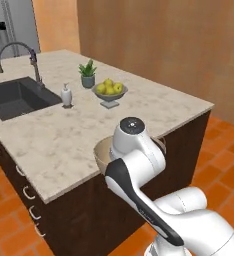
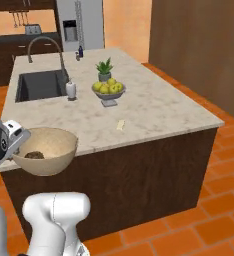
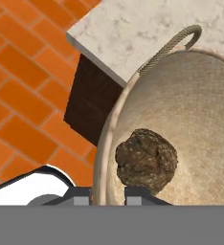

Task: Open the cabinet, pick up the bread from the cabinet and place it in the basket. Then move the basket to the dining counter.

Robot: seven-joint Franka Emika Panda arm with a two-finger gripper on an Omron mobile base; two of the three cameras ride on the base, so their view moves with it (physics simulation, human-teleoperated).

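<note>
**Basket with bread held at the edge of the dining counter**

From my remote station I see, largest first, the dining counter [image 2: 154, 112], a pale marble-look desk on a dark wood base, standing on an orange tiled floor [image 2: 209, 220]. Set into its far end is a dark sink [image 2: 39, 85] with a curved grey tap [image 2: 46, 47]. Behind it stands a steel fridge [image 2: 79, 25].

Next in size is the basket [image 2: 46, 150], round and tan, held at the near edge of the desk; in the right base view its bowl overlaps the desk's edge, and I cannot tell whether it rests on the top or hangs just clear. In the hand view a rope loop handle [image 3: 173, 45] rises from the rim over the marble corner.

The gripper [image 3: 108, 195] has its fingers apart, with the basket's near rim between them, one finger on each side of the wall.

The grey footed bowl of yellow fruit [image 2: 109, 90] stands mid-desk, well apart from the basket, with a small potted plant [image 2: 104, 68] just behind it and a white soap bottle [image 2: 71, 89] beside the sink.

The bread [image 3: 146, 160], a dark brown knobbly lump, lies inside the basket near the gripped rim. A small pale scrap [image 2: 120, 125] lies on the desk, right of the basket.

I can read no brand, label or writing anywhere.
</note>
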